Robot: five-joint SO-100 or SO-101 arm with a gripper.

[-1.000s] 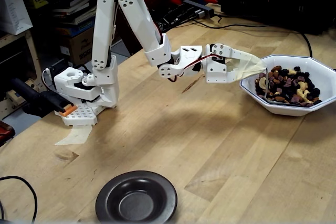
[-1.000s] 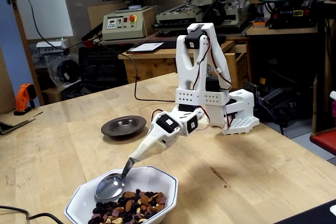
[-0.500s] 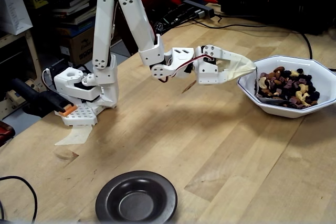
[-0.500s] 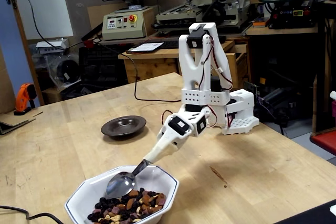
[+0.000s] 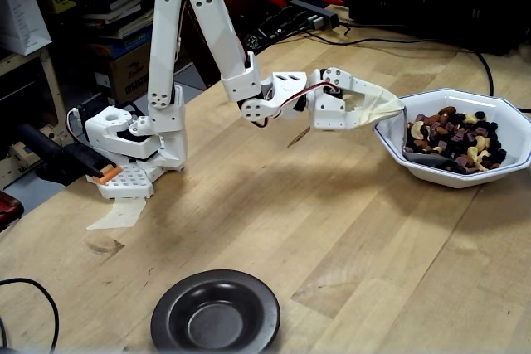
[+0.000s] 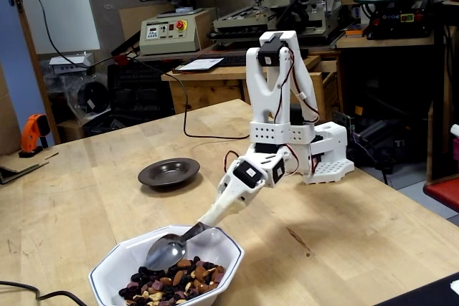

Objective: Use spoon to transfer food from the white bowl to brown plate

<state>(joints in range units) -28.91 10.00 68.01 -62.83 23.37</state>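
Note:
The white bowl (image 5: 465,173) (image 6: 118,259) stands on the wooden table and holds the food (image 5: 456,138) (image 6: 172,288), mixed nuts and dark dried fruit. My gripper (image 5: 388,109) (image 6: 215,213) reaches over the bowl's rim and is shut on the spoon's taped handle. The spoon (image 5: 415,153) (image 6: 166,251) slants down into the bowl. Its shiny oval bowl looks empty and rests at the edge of the food, by the inner wall. The brown plate (image 5: 216,314) (image 6: 169,173) sits empty and apart from the bowl, near the table's front edge in a fixed view.
The arm's white base (image 5: 137,143) (image 6: 315,155) is clamped to the table, with a piece of tape (image 5: 116,215) beside it. A black cable (image 6: 193,134) crosses the tabletop. An orange tool (image 6: 32,134) lies at the far left. Benches and machines stand behind.

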